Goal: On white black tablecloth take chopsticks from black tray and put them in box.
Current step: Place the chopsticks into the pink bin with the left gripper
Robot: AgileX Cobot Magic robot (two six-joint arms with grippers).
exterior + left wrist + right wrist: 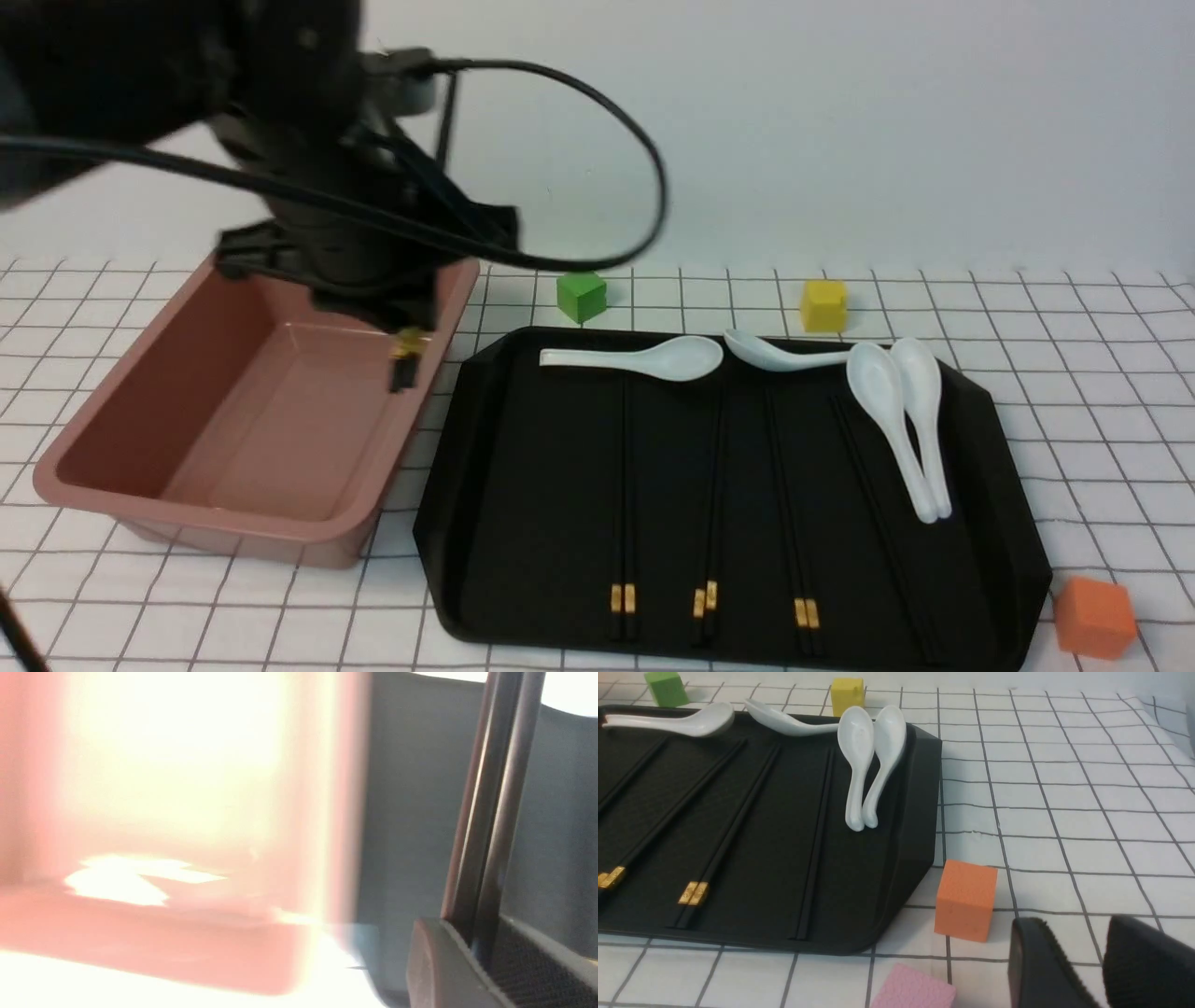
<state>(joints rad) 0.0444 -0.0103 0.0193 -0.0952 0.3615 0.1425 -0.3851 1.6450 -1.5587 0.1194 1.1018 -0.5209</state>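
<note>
My left gripper [383, 313] is shut on a pair of black chopsticks [405, 359] and holds them over the far right part of the pinkish-brown box [121, 373]; their gold-banded end hangs below the jaws. In the left wrist view the pair [490, 812] stands clamped between the pads [439, 970], with the box [187, 924] blurred beside. Several more pairs [624, 485] lie lengthwise on the black tray [541, 485]. My right gripper [1083, 952] is open and empty, low over the tablecloth [1064, 812] beside the tray's [784, 835] near right corner.
Several white spoons [887, 411] lie on the tray's far part. A green cube [581, 296] and a yellow cube [823, 305] sit behind the tray. An orange cube [966, 900] and a pink cube [915, 989] sit close to my right gripper.
</note>
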